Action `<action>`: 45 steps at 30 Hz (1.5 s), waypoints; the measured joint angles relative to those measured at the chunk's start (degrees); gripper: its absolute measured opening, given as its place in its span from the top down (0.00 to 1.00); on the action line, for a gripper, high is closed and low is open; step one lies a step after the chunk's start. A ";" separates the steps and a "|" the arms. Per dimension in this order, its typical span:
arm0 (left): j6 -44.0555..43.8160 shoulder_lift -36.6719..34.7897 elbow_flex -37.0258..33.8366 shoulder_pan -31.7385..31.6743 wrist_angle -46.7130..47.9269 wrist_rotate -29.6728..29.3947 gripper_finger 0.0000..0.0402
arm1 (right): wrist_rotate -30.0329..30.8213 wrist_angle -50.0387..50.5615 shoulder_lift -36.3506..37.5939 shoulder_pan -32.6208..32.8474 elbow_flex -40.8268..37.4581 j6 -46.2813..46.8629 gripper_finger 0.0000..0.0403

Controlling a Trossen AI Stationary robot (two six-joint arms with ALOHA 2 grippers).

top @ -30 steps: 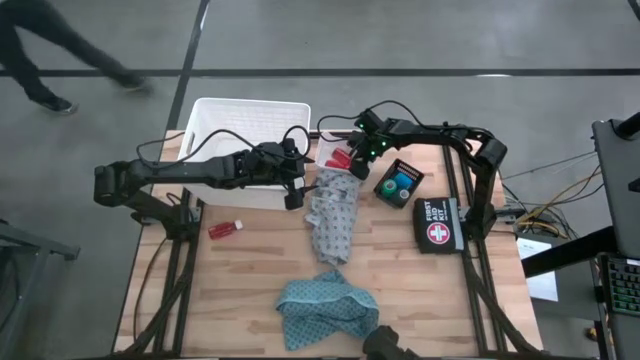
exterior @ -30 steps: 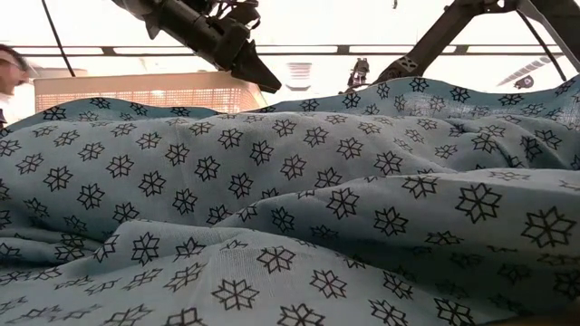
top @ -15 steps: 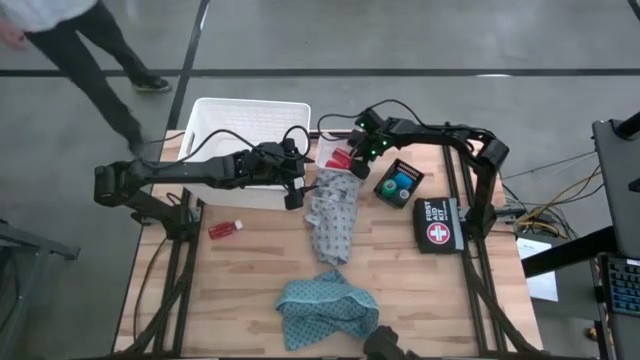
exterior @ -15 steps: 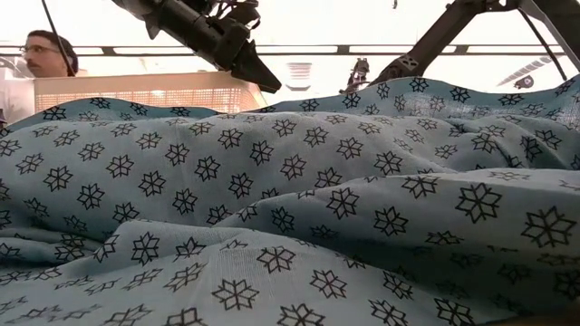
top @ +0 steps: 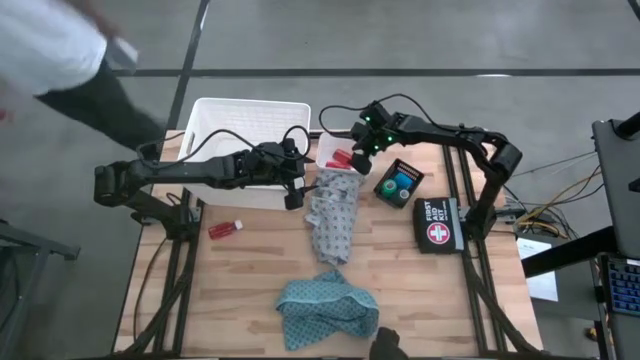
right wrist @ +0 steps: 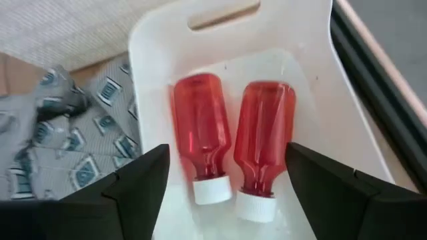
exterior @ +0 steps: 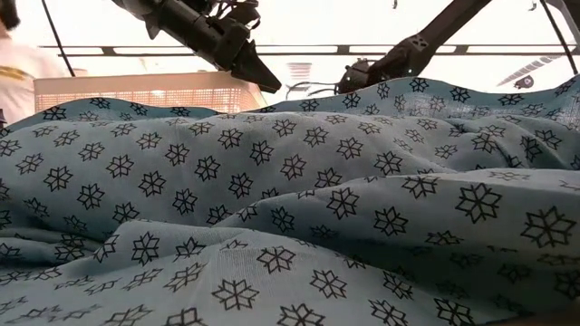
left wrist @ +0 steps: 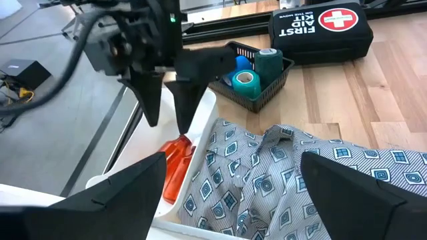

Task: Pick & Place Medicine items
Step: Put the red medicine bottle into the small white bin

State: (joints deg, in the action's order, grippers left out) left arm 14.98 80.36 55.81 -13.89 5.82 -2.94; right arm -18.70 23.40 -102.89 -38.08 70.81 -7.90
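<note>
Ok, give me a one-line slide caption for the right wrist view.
Right gripper, open, hovers over two red bottles lying side by side in a white tray, grey patterned cloth alongside.

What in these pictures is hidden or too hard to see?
- Low view: the teal cloth fills most of the picture and hides the tabletop and most things on it.
- High view: the two red bottles in the small white tray sit partly under the right gripper.
- Left wrist view: the grey cloth covers whatever lies beneath it.
- High view: the person is blurred and cut off by the edge.
</note>
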 joint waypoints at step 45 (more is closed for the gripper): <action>0.00 0.00 0.00 0.00 0.00 0.01 0.14 | 0.79 -41.44 52.53 12.70 -46.88 9.89 0.37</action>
State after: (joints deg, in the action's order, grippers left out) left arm 14.98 80.36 55.81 -13.89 5.82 -2.93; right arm -17.91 -18.04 -50.35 -25.38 23.93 1.99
